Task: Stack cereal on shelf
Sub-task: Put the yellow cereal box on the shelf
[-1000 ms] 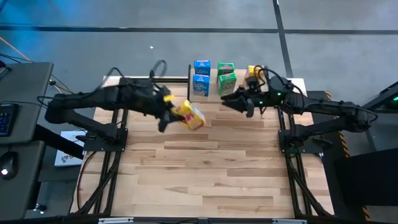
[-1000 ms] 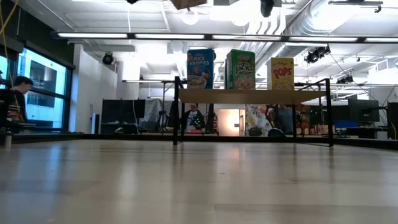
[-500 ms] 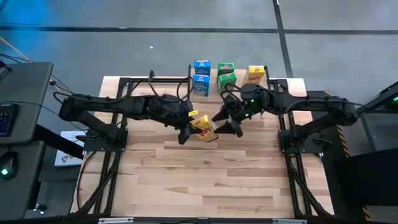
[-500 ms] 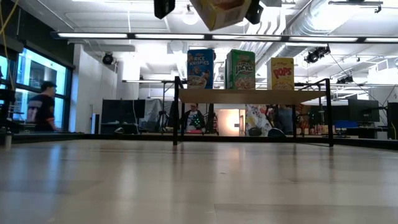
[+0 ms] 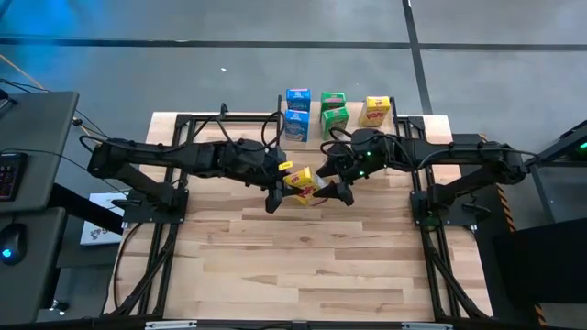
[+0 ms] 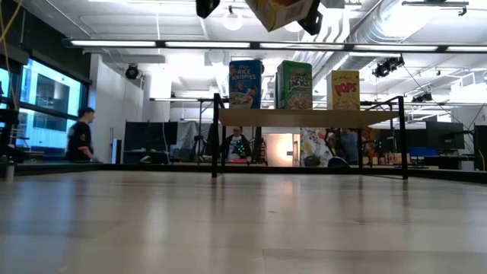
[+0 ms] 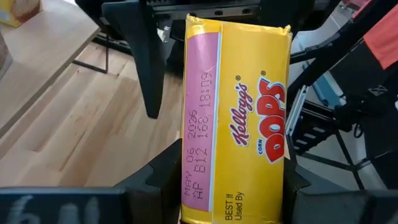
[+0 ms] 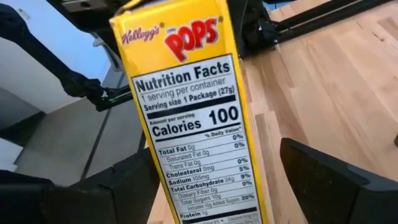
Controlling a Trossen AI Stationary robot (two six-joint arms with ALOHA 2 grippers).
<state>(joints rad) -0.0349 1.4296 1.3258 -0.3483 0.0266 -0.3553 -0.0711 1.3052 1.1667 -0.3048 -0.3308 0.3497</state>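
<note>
In the low view, the held yellow cereal box [image 6: 280, 11] is cut off at 12 o'clock by the picture's edge, and only dark tips of both grippers are seen beside it. In the left wrist view, the box's lower end [image 7: 235, 124] is cropped at 6 o'clock, and the left gripper's fingers [image 7: 155, 180] are partly hidden behind it. In the right wrist view, the panel's last lines [image 8: 193, 118] are cut off at 6 o'clock. The person [image 6: 78, 135] at 9 o'clock is too small for detail.

Six cereal boxes [image 5: 297, 122], apparently: two blue, two green, two yellow
</note>
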